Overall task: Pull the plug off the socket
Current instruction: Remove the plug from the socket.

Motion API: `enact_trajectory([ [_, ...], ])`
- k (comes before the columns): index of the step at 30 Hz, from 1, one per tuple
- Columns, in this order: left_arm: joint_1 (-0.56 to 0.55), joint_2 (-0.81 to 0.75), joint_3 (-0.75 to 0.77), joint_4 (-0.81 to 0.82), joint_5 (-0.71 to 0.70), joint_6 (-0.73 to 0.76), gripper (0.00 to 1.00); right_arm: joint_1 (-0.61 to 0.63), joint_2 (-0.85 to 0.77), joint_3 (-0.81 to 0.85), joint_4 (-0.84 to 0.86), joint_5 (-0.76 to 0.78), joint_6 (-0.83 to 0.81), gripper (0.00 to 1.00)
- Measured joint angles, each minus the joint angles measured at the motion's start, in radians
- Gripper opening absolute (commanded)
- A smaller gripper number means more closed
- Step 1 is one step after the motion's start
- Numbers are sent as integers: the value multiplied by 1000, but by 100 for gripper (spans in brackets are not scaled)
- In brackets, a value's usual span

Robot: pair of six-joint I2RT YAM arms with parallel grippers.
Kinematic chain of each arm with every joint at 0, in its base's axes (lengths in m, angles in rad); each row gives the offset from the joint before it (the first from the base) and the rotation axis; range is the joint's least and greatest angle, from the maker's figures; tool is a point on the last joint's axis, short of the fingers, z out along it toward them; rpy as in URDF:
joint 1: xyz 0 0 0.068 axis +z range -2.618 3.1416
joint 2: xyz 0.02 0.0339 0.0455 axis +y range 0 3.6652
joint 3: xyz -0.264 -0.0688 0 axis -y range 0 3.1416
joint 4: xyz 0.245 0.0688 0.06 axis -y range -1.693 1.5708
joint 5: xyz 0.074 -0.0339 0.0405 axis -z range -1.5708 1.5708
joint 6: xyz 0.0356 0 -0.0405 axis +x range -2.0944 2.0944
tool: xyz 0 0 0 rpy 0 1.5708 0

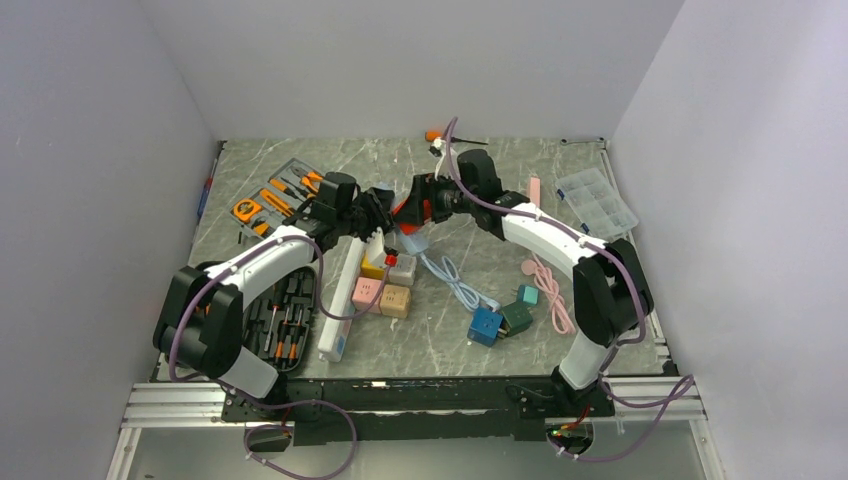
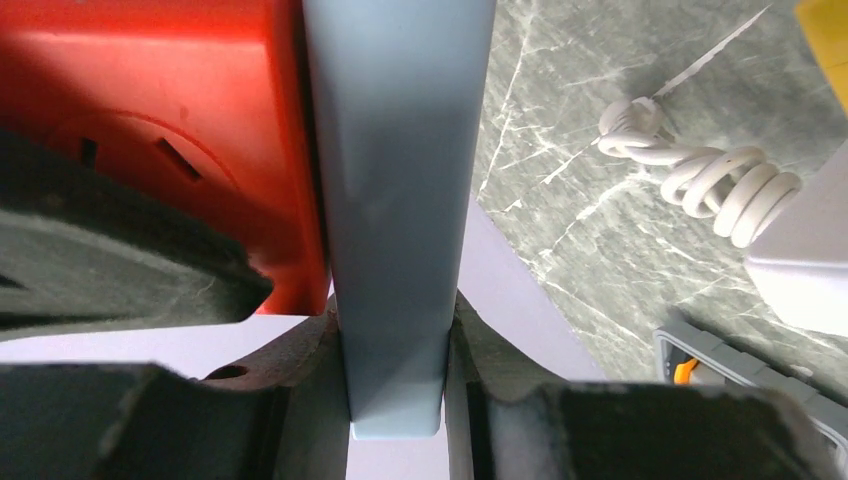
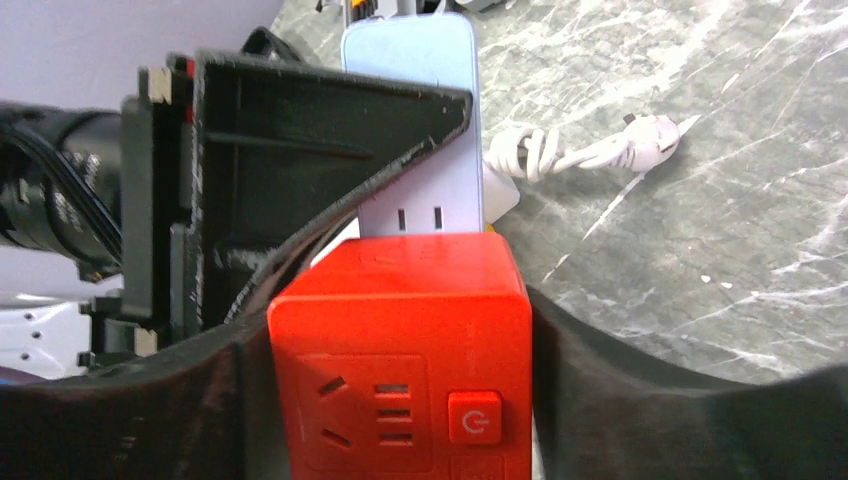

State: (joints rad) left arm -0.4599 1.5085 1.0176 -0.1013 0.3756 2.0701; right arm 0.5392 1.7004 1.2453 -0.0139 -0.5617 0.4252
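My right gripper (image 3: 400, 400) is shut on a red cube plug (image 3: 400, 370), one jaw on each side, with its power button facing the camera. My left gripper (image 2: 397, 400) is shut on a pale blue-grey power strip, held above the table's middle. In the right wrist view the strip (image 3: 430, 120) meets the plug's far face. Two short dark slots show there. I cannot tell whether the plug and the strip are still joined. The plug (image 1: 408, 210) hangs between both grippers in the top view, and it also shows in the left wrist view (image 2: 180, 120).
A white power strip (image 1: 340, 300) lies below the grippers beside yellow, pink and tan cubes (image 1: 385, 290). Blue and green cubes (image 1: 500, 320) and a pink cable (image 1: 550, 290) lie to the right. An open tool case (image 1: 275, 200) is on the left, a clear organiser box (image 1: 597, 200) on the right.
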Motion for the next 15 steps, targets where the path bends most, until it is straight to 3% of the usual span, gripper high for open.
enact_trajectory([
  [6,0,0,-9,-2,-7,0,0,0,16,44,-58,11,-20,21],
  [15,-9,0,-16,1,-14,0,0,3,-2,46,-108,33,-58,4],
])
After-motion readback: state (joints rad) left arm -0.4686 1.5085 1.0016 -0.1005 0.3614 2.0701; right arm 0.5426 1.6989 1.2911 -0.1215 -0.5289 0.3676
